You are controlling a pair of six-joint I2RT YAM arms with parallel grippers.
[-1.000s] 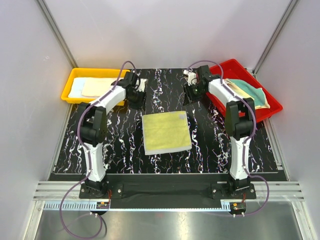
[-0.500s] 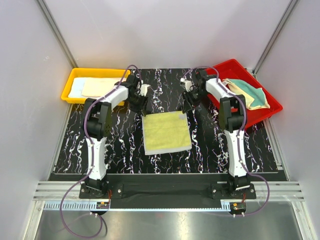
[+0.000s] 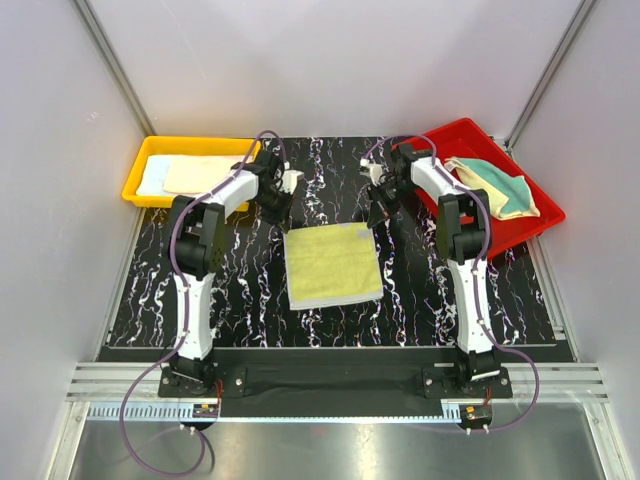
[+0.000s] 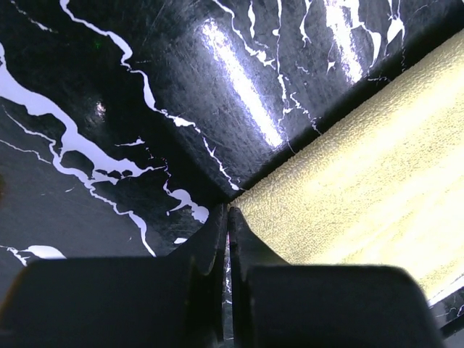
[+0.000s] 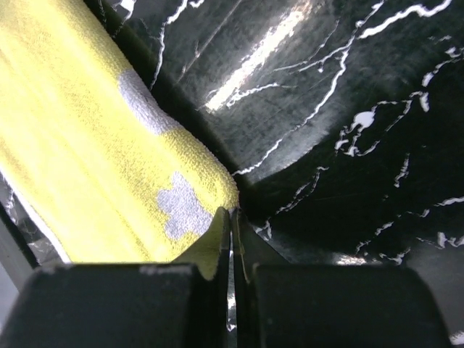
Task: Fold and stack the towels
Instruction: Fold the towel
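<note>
A folded yellow towel (image 3: 333, 265) lies flat in the middle of the black marbled table. My left gripper (image 3: 284, 221) is down at its far left corner and my right gripper (image 3: 376, 218) at its far right corner. In the left wrist view the left gripper (image 4: 228, 210) is shut, its tips meeting right at the corner of the yellow towel (image 4: 362, 181). The right wrist view shows the right gripper (image 5: 231, 210) shut on the rounded corner of that towel (image 5: 87, 145), which bears grey patches (image 5: 181, 206). How much cloth sits between the tips is hidden.
A yellow tray (image 3: 133, 190) at the back left holds a light blue towel (image 3: 153, 180) and a cream one (image 3: 200, 172). A red tray (image 3: 470, 132) at the back right holds a crumpled teal-green towel (image 3: 488, 177). Grey walls enclose the table.
Both grippers have come down and inward onto the far corners of the yellow towel and gone from open to shut there. The towel has not moved.
</note>
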